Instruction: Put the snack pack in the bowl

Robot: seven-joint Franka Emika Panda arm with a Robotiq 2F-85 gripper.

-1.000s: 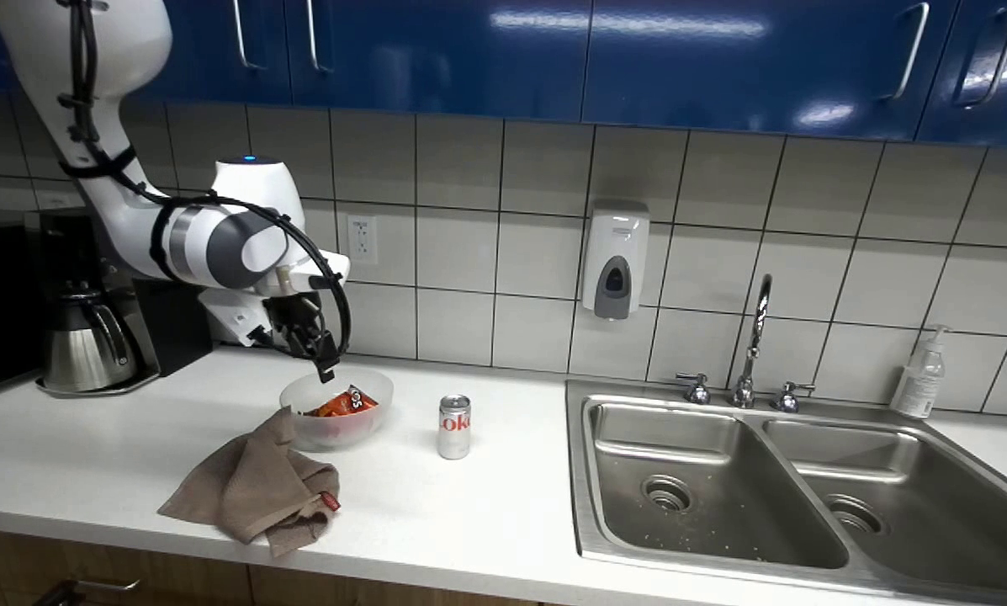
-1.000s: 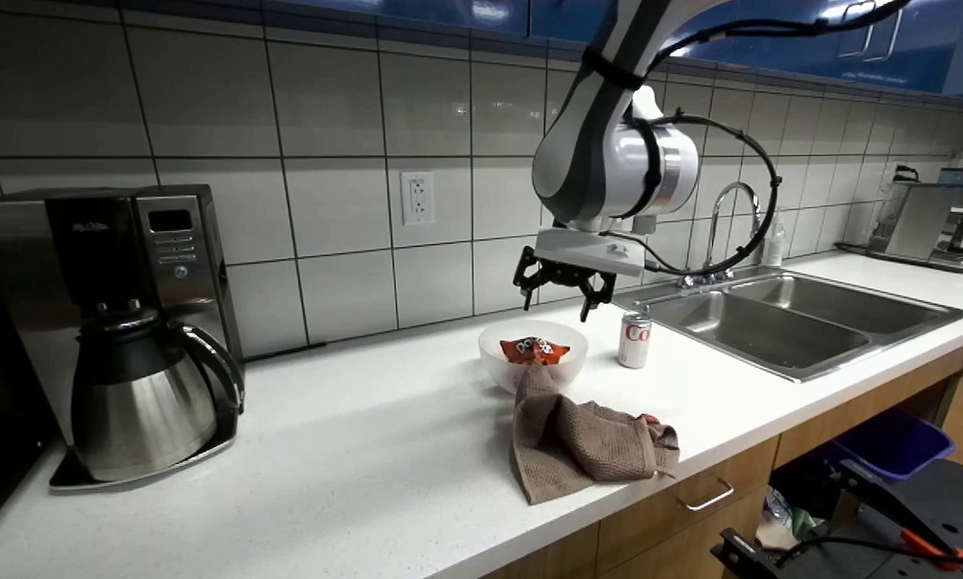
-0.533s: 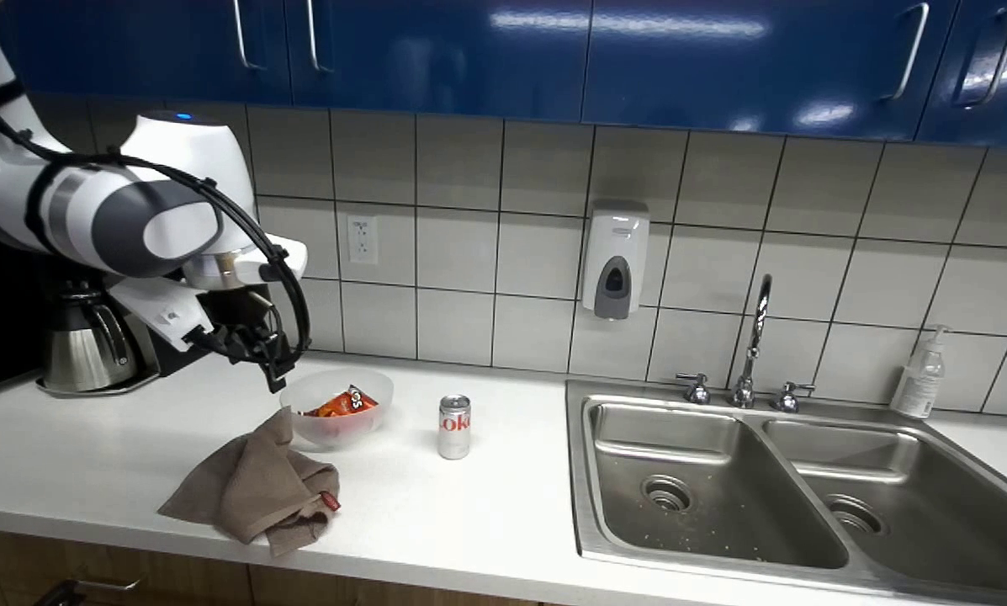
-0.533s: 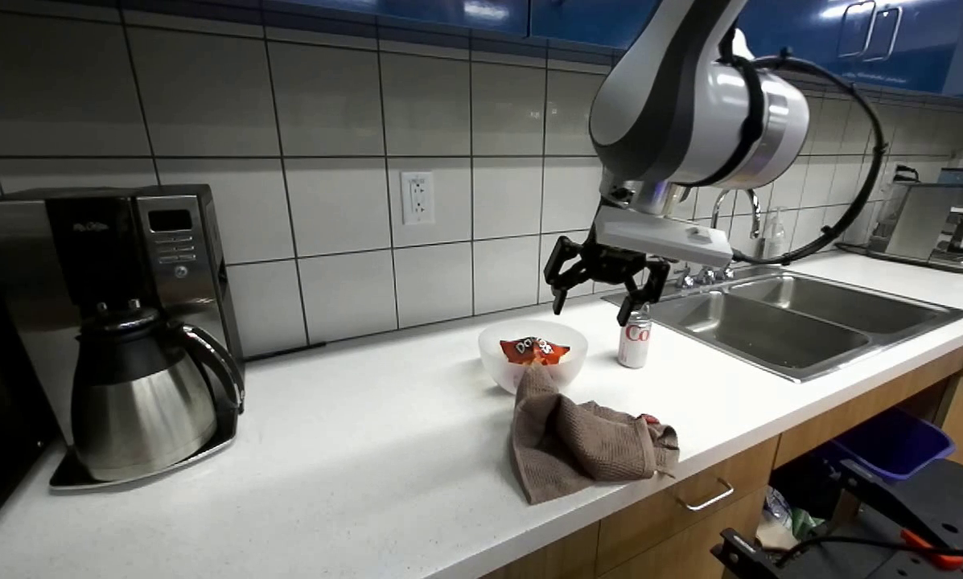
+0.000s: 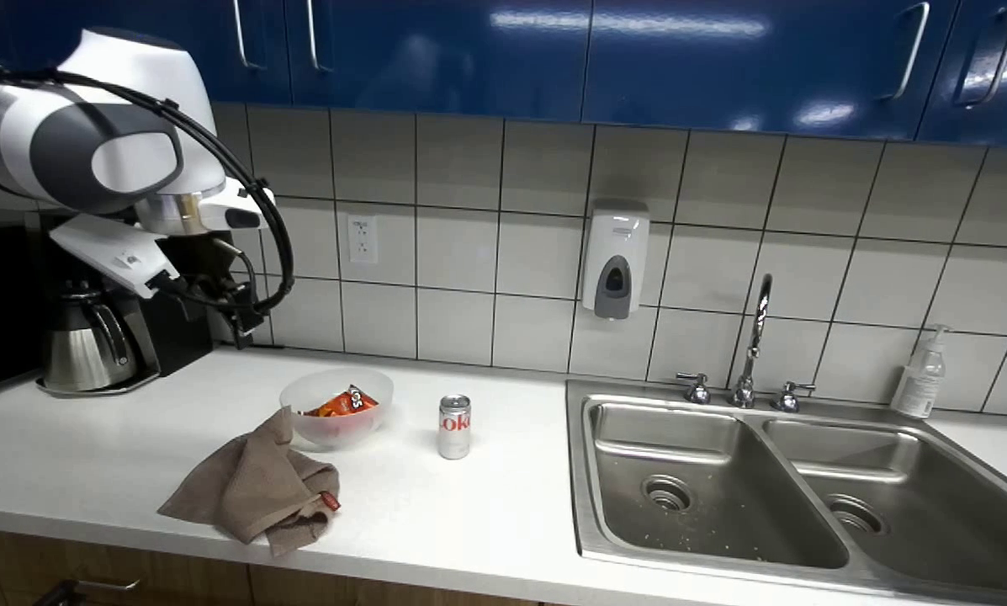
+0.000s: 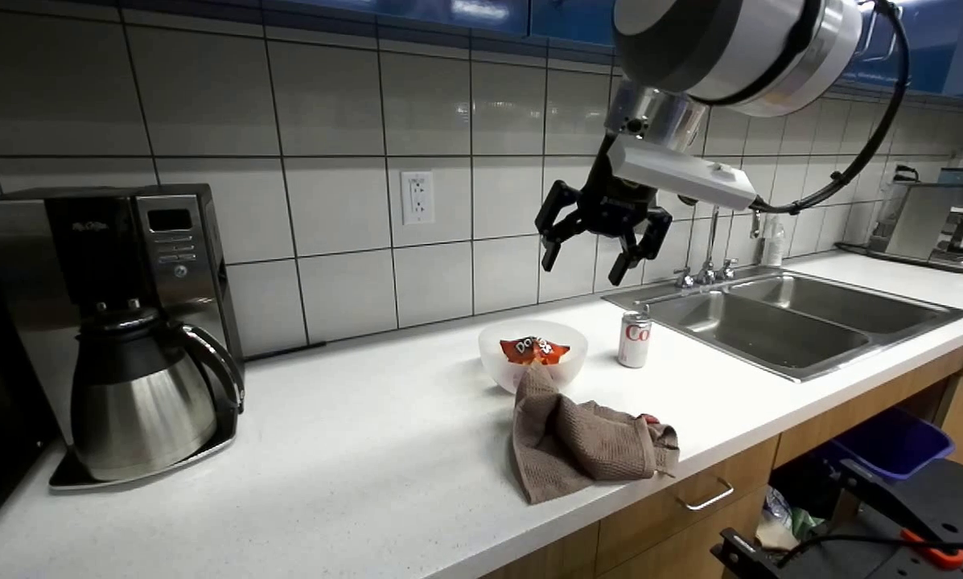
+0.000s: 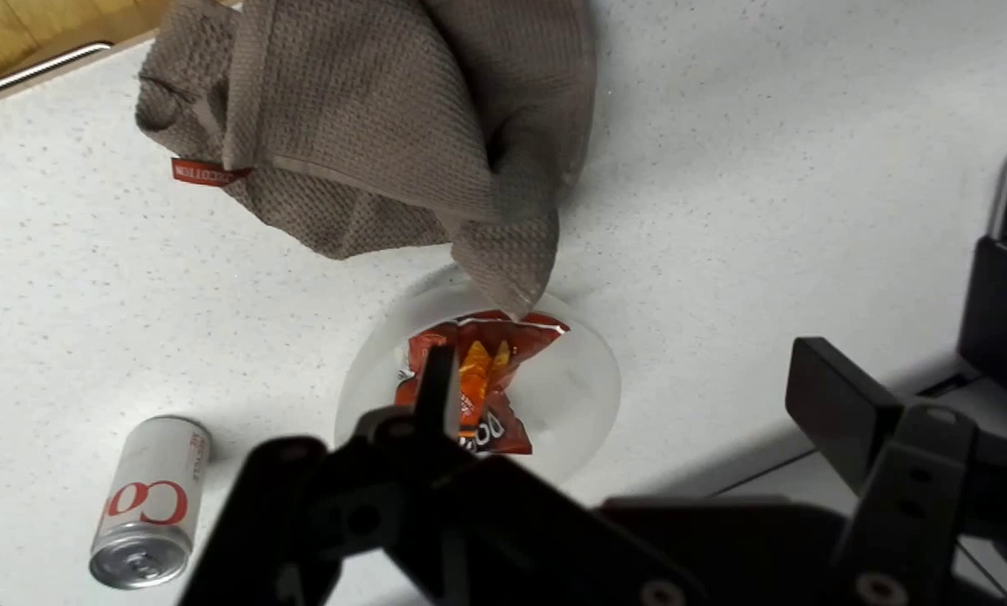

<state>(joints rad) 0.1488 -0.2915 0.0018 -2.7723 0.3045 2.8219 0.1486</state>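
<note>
In an exterior view, there it is: the Doritos snack pack [image 5: 343, 404] lying inside the translucent bowl [image 5: 343, 433] on the white table [image 5: 486, 522]. A brown towel [image 5: 255, 484] sits bunched right beside the bowl, a Coke can [image 5: 454, 427] stands upright to the bowl's right, and the double sink [image 5: 583, 480] lies farther along. My arm [image 5: 133, 160] hangs at the left edge.

In an exterior view, my gripper [image 6: 582, 272] is up in the air, jaws spread wide, higher than bowl and can. The coffee maker [image 6: 179, 265] is over at the left, well apart from the bowl, steel carafe [image 6: 143, 418] seated in it.

Over to my wrist view: black fingers [image 7: 840, 404] far from each other, one of them cutting across my sight of the snack pack. The towel's corner pokes over the bowl's rim here; whether they touch, I can't tell. A red tag [image 7: 204, 172] shows at the towel's edge.
</note>
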